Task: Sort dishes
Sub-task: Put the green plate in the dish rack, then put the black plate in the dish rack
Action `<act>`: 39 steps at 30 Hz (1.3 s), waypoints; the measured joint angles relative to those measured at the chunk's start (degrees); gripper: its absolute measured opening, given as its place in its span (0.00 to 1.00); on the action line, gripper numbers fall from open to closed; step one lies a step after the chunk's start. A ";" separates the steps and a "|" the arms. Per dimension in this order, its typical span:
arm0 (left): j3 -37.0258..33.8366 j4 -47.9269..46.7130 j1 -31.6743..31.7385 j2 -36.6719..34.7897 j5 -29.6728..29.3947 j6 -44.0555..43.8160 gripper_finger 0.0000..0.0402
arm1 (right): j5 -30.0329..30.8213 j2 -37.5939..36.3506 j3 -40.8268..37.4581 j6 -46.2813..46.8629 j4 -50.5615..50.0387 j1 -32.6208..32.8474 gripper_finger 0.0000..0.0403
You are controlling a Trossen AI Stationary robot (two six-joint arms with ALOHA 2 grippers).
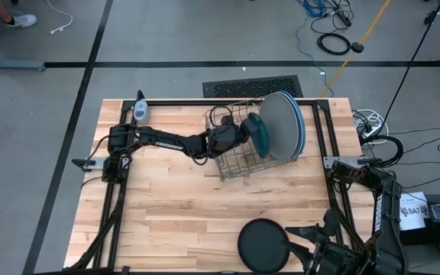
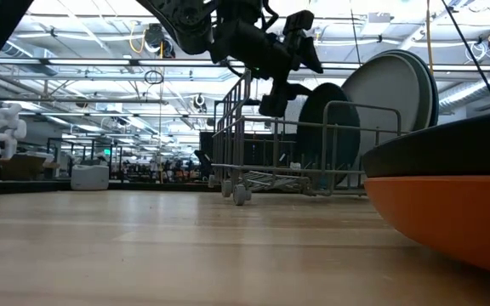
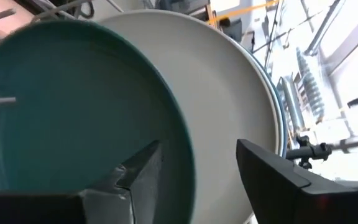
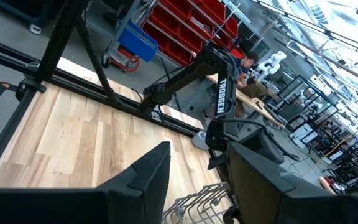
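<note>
From above, the left gripper (image 1: 243,131) is reaching across the upper middle of the frame into the wire dish rack (image 1: 235,156), beside a dark teal plate (image 1: 259,134) standing on edge against the large pale plates (image 1: 285,124). At the bottom edge, a black plate (image 1: 263,244) is lying flat on the table (image 1: 166,198) near the right gripper (image 1: 315,241), which is waiting there.

The level view is adding height: the gripper is hanging over the rack's top rail, and an orange plate (image 2: 458,217) is showing under the black one at the right.

The left wrist view alone is showing the fingers (image 3: 135,177) released, spread around the teal plate's rim without touching it.

The right wrist view is showing open fingers (image 4: 145,180) holding nothing.

My worry: pulling back carelessly could catch a wire or tip the teal plate.
</note>
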 joint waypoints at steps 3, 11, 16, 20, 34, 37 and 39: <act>0.00 -0.04 0.66 0.00 3.04 0.10 0.52 | 0.02 0.00 0.00 0.00 0.01 0.00 0.38; 0.00 1.16 1.11 0.00 7.86 5.24 0.52 | 0.02 0.00 0.00 0.00 0.00 0.00 0.38; -0.01 9.88 2.87 -0.21 24.15 12.34 0.52 | 0.02 0.00 -0.02 0.33 0.00 0.00 0.38; -0.02 18.19 3.56 -2.35 36.10 18.86 0.51 | 0.00 0.00 -0.02 0.43 0.01 0.00 0.38; 0.00 -27.52 -12.90 -27.90 15.24 66.89 0.10 | 0.00 0.00 -0.09 1.31 0.02 -0.76 0.38; 0.00 -37.68 -19.42 -28.42 5.05 70.20 0.02 | -0.02 0.00 -0.09 1.33 0.02 -1.70 0.38; -0.47 -41.81 -22.87 -27.75 3.35 70.20 0.01 | -0.05 0.00 -0.09 1.33 0.02 -2.65 0.38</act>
